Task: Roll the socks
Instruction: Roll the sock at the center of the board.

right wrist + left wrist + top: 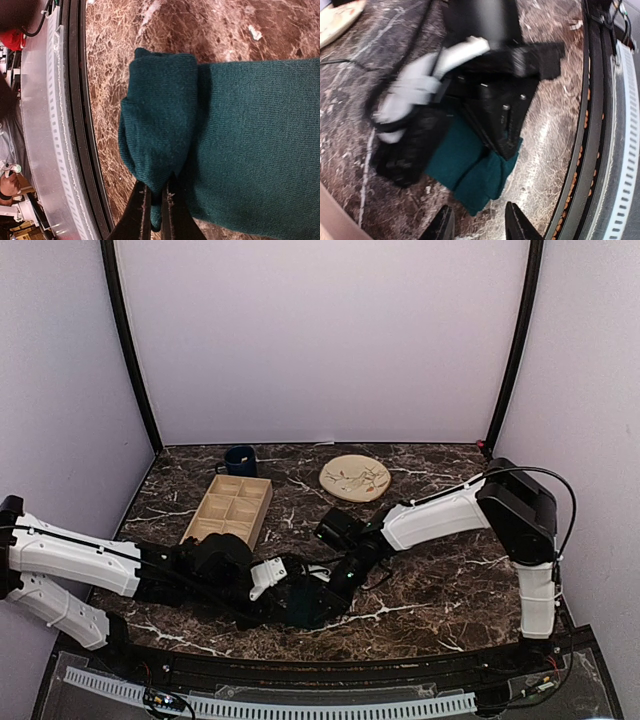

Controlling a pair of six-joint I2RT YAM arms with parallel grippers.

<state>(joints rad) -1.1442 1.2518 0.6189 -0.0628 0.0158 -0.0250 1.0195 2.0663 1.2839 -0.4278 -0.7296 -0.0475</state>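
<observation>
The right fingers [143,210] are clamped on the teal sock [250,135]. They pinch a doubled-over fold at its end, with only thin cloth between the tips. The folded end bulges just ahead of the tips. In the right wrist view the rest of the sock spreads flat on the table [210,30] to the right of them.

The left fingers [515,220] stand apart, with nothing held between them. The sock's end lies just ahead of their tips and touches neither. Just beyond that end, the right arm's black fingers come down onto the sock from above.

Well beyond both sets of fingers, toward the far wall, stand a wooden tray [228,510], a mug [240,460] and a plate [355,478].
</observation>
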